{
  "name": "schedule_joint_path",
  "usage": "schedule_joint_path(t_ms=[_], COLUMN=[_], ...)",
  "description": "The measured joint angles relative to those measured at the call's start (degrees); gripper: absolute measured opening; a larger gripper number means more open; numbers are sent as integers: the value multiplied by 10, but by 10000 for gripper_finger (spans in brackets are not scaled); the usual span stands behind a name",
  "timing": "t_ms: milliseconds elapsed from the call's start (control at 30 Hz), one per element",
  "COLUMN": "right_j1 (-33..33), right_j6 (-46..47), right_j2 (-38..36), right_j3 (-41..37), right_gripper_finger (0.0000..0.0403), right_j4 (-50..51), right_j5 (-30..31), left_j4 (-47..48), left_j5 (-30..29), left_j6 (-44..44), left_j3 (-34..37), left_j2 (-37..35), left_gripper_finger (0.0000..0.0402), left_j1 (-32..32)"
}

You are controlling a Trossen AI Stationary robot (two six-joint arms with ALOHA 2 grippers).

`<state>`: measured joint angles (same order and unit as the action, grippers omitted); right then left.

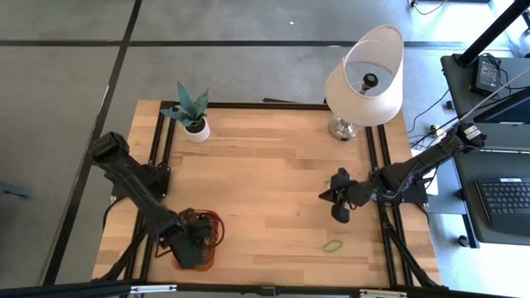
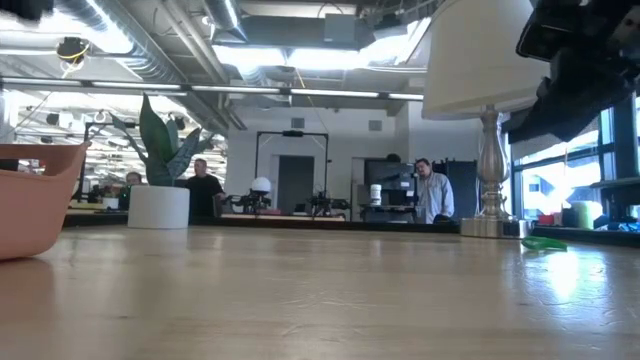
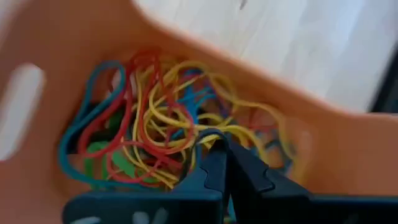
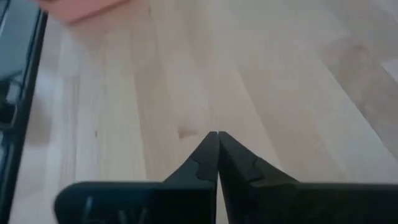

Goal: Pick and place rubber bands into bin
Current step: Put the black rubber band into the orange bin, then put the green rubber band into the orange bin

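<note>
The orange bin [image 1: 217, 223] stands at the table's near left corner; in the low view it is the bin [image 2: 30, 200] at the left. It holds a tangle of several rubber bands [image 3: 149, 118] in red, yellow, blue and green. My left gripper [image 3: 217, 144] is shut, pointing down into the bin over the tangle. One green rubber band [image 1: 333, 246] lies flat on the wood near the front edge. My right gripper [image 4: 214, 134] is shut above bare wood at the table's right, farther from the front edge than that band. My left gripper has its shut fingertips [image 3: 208, 155] right at the tangle of bands inside the bin, coming from above. A yellow strand [image 3: 239, 132] runs close past the tips. Whether a band is pinched or only lies behind them, I cannot tell.
A white pot with a green plant [image 1: 195, 126] stands at the far left and a lamp with a white shade [image 1: 364, 79] at the far right. The wood between the two arms is bare. People show in the room beyond the table.
</note>
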<state>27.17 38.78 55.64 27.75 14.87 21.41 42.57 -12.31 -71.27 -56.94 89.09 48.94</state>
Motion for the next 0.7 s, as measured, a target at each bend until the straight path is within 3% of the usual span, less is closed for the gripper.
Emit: schedule_joint_path(t_ms=[133, 267, 500, 700], right_j1=[-17, -31, -39, -39], right_j6=[25, 65, 107, 122], right_j2=[0, 0, 0, 0], right_j3=[0, 0, 0, 0], right_gripper_finger=[11, 11, 11, 11], right_j4=[-10, -10, -10, -10], right_j5=[2, 2, 2, 1], left_j4=[-31, -30, -30, 19], left_j5=[28, 30, 50, 72], left_j6=[3, -6, 37, 66], left_j3=[62, 78, 69, 54], left_j2=[0, 0, -17, -85], left_gripper_finger=[4, 15, 83, 130], left_j1=[-9, -19, -29, -29])
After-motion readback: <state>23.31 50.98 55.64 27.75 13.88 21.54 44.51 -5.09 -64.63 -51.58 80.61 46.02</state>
